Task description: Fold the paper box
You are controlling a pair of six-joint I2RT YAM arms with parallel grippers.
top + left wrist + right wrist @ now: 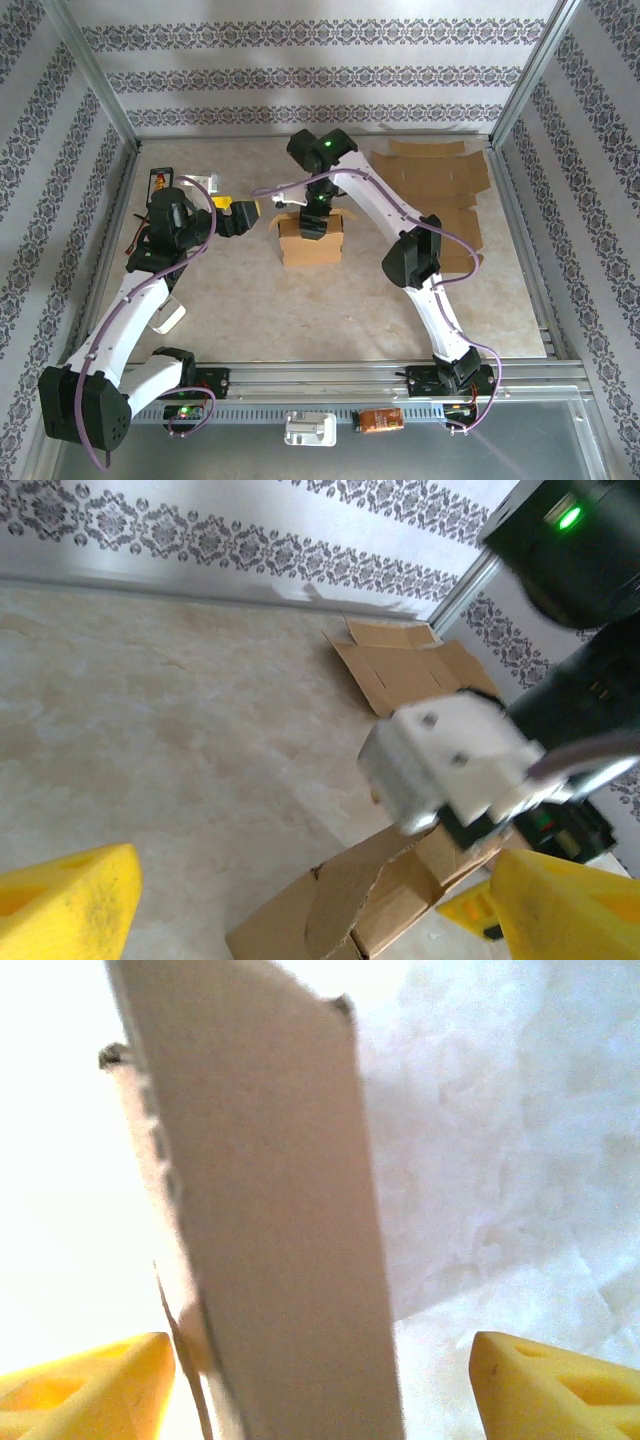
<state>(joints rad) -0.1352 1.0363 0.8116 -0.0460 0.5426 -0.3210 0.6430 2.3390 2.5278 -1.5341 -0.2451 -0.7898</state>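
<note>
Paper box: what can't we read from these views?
- Top external: paper box top flaps hidden under the right arm's wrist.
- Left wrist: the box's near end is cut off by the bottom edge; the right wrist, blurred, covers its top.
- Right wrist: cardboard flap between the right gripper fingers is blurred; background blown out.

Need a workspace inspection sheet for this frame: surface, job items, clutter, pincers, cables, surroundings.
Surface: beige stone-look table, no spills seen.
Job's things: part-folded cardboard box at centre; flat cardboard blanks far right.
Clutter: orange-black item and white piece far left; white object nearer, left side.
Pincers: left pincer open, beside the box, holding nothing; right pincer open, astride a box flap.
Cables: purple cable along each arm, loose loops.
Surroundings: patterned wallpaper walls, metal frame posts.
</note>
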